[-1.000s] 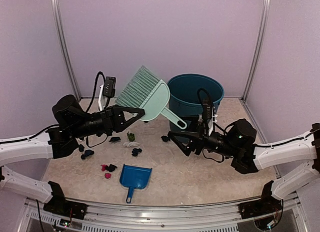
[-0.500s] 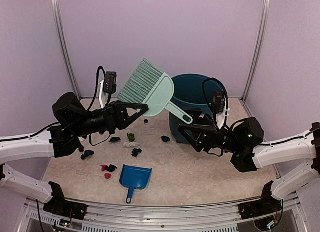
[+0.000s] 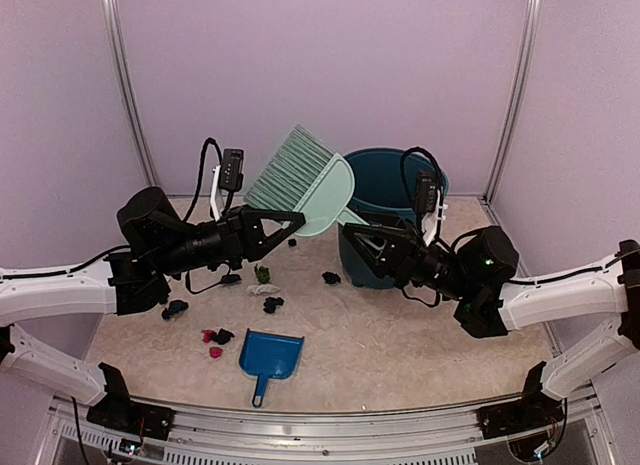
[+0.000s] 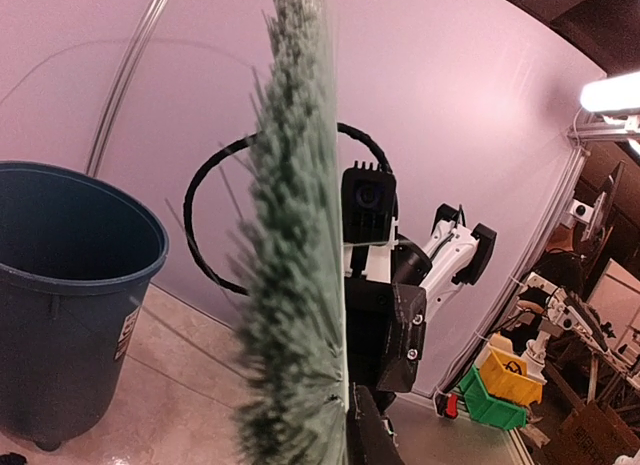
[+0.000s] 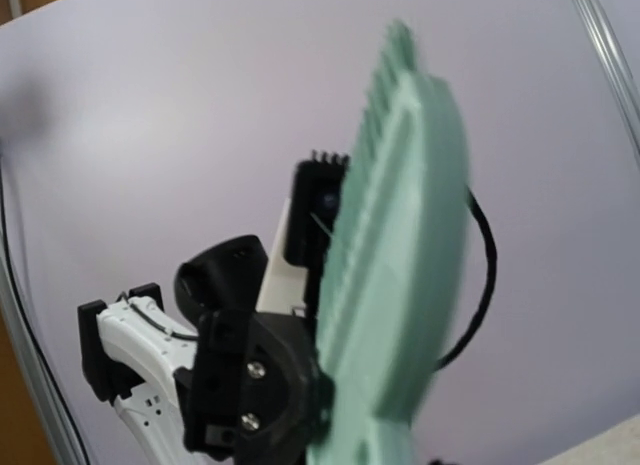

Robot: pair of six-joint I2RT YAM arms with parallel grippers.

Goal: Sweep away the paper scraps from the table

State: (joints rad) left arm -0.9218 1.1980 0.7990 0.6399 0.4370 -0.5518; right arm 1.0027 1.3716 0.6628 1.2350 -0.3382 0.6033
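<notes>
The pale green hand brush (image 3: 305, 183) hangs in the air over the back of the table (image 3: 400, 345), bristles up and to the left. My left gripper (image 3: 293, 221) is shut on the lower edge of its head; the bristles (image 4: 295, 285) fill the left wrist view beside one black finger (image 4: 402, 330). My right gripper (image 3: 356, 231) reaches in from the right with its jaws around the brush's handle, which they hide; whether they press on it does not show. The brush (image 5: 400, 265) looms large in the right wrist view. Paper scraps (image 3: 272, 304) lie scattered on the table, dark ones (image 3: 175, 308) and pink ones (image 3: 213, 344).
A teal bin (image 3: 432, 175) stands at the back right, just behind my right gripper, and appears as a dark bin (image 4: 70, 305) at the left wrist view's left. A blue dustpan (image 3: 270, 353) lies near the front. Lilac walls enclose the table.
The right arm has risen to the brush's handle, its jaws narrowing. The left arm has moved the brush slightly to the right.
</notes>
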